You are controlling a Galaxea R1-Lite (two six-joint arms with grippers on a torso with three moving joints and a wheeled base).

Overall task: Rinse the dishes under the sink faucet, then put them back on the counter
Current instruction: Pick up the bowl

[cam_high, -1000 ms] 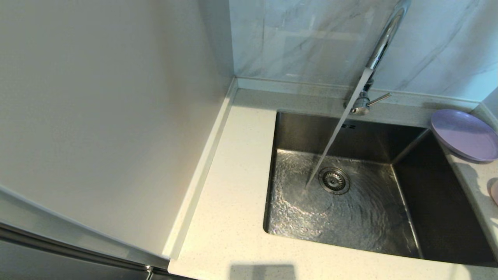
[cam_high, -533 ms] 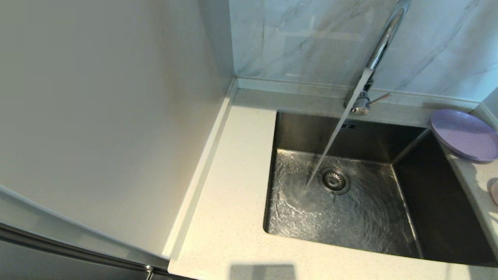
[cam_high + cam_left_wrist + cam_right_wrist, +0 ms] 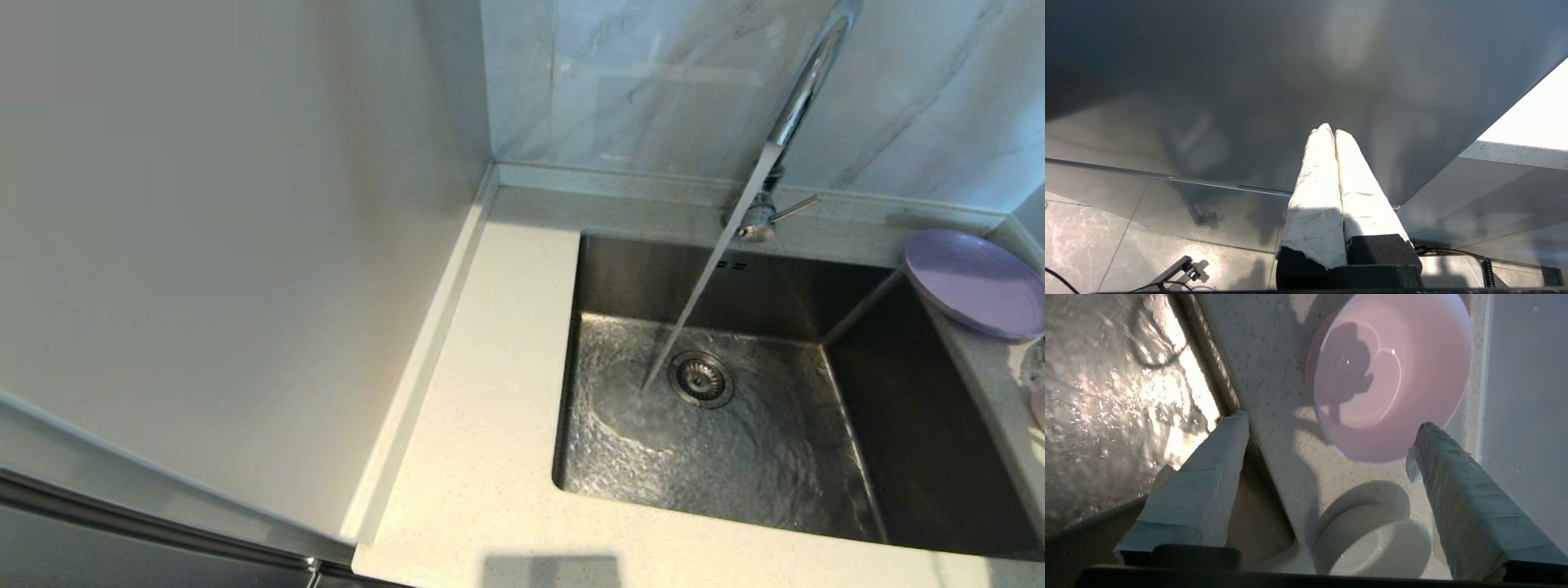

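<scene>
Three dishes are sitting on the worktop (image 3: 490, 392) beside the sink (image 3: 735, 278), water running. Right end effector (image 3: 1331, 424), fingers spread, is hovering over the bowl (image 3: 1392, 375) and cup (image 3: 1372, 547): light, rigid, likely wet and slippery; pinch the rim. Left end effector (image 3: 1329, 132) is pressed closed, parked away.

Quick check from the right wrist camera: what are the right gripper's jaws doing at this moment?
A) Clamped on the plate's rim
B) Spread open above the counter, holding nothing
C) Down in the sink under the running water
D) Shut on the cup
B: in the right wrist view the right gripper has its jaws spread wide and empty above the counter, with the bowl and cup resting there ungrasped.
</scene>
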